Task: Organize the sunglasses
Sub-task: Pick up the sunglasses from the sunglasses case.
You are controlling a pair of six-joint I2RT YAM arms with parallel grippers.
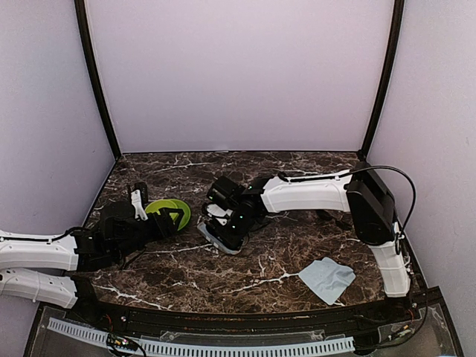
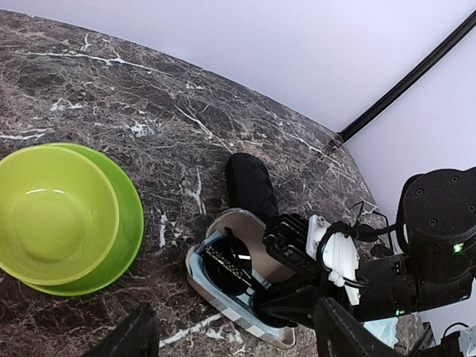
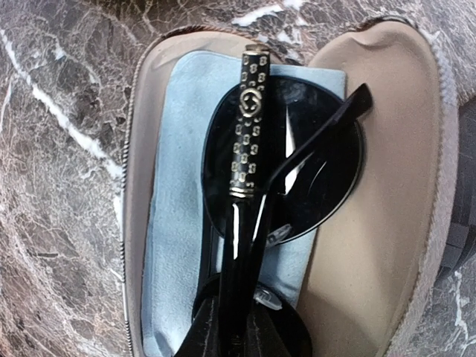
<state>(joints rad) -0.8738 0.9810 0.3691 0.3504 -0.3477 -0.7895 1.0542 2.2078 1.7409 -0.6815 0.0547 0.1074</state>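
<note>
Round-lensed sunglasses (image 3: 312, 156): folded on blue cloth (image 3: 175, 208) inside open case (image 3: 387, 245) (not yet closed). Right gripper (image 2: 275, 294) over them, grip indiscernible; left gripper (image 2: 234, 331) agape. Second pair on table at right.

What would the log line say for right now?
step: packing round dark-lensed wire sunglasses | place: on light blue cloth in open tan-lined case | right gripper: over case, grip unclear | left gripper: open, empty

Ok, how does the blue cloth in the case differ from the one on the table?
The cased cloth lies flat under the sunglasses; the loose cloth is rumpled, nothing on it. The cased cloth lines the open case; the loose cloth lies out on the table. Both are light blue.
</note>
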